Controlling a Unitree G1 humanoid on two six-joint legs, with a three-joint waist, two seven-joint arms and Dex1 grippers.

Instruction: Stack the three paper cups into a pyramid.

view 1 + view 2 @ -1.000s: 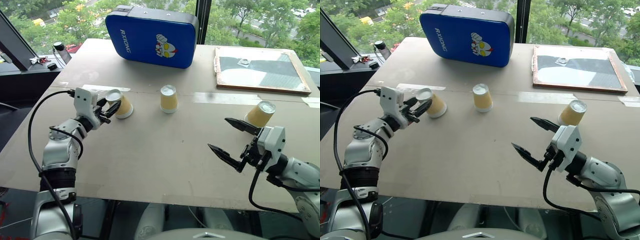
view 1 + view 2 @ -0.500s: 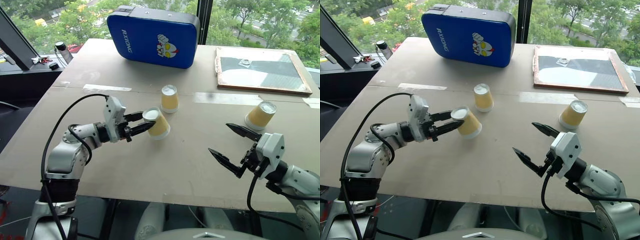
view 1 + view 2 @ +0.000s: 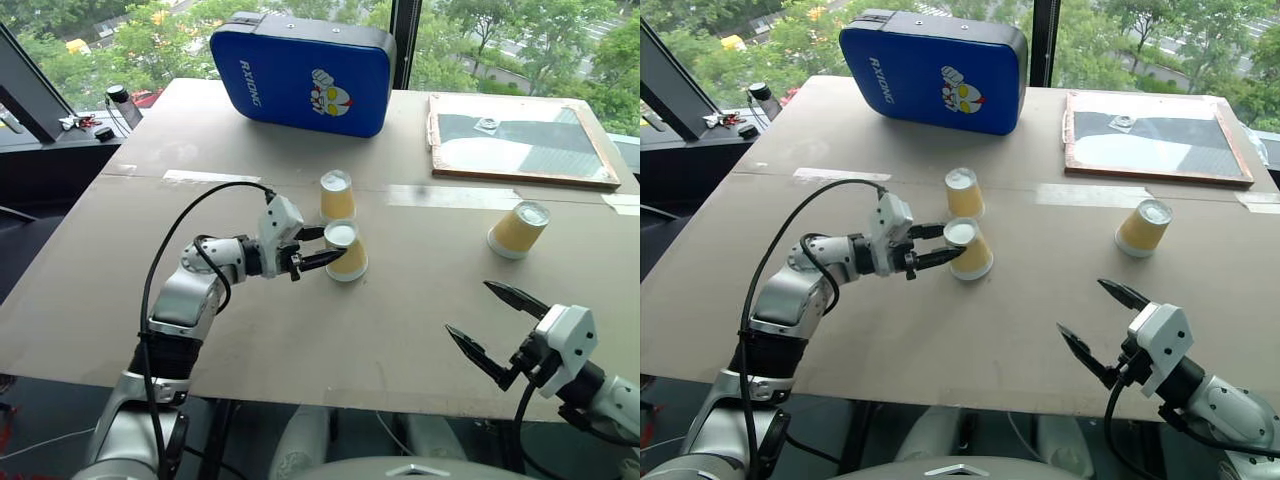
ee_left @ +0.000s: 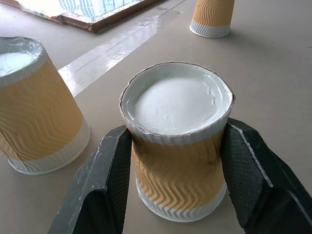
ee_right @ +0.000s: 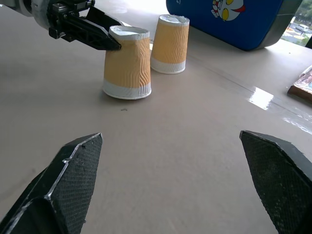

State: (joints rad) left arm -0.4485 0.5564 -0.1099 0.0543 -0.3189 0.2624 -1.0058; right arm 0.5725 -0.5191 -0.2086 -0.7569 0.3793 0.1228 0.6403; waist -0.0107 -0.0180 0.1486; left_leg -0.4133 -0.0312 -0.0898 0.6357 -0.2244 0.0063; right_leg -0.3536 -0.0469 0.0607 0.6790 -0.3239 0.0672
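This looks like a robot test room in an upper-floor office or lab. A bare board worktop [image 3: 300,320] with taped seams sits right against big windows [image 3: 470,40] overlooking trees and parked cars. A blue padded case [image 3: 303,70] and a wood-framed panel [image 3: 520,140] lie at the back, and cables and small gear sit on the dark side ledge [image 3: 60,135].

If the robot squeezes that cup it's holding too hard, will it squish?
Probably. The held cup is thin ribbed paper, and its rim already looks slightly bent between the left hand fingers. It likely weighs very little, and standing upside down on its wide rim it shouldn't tip easily.
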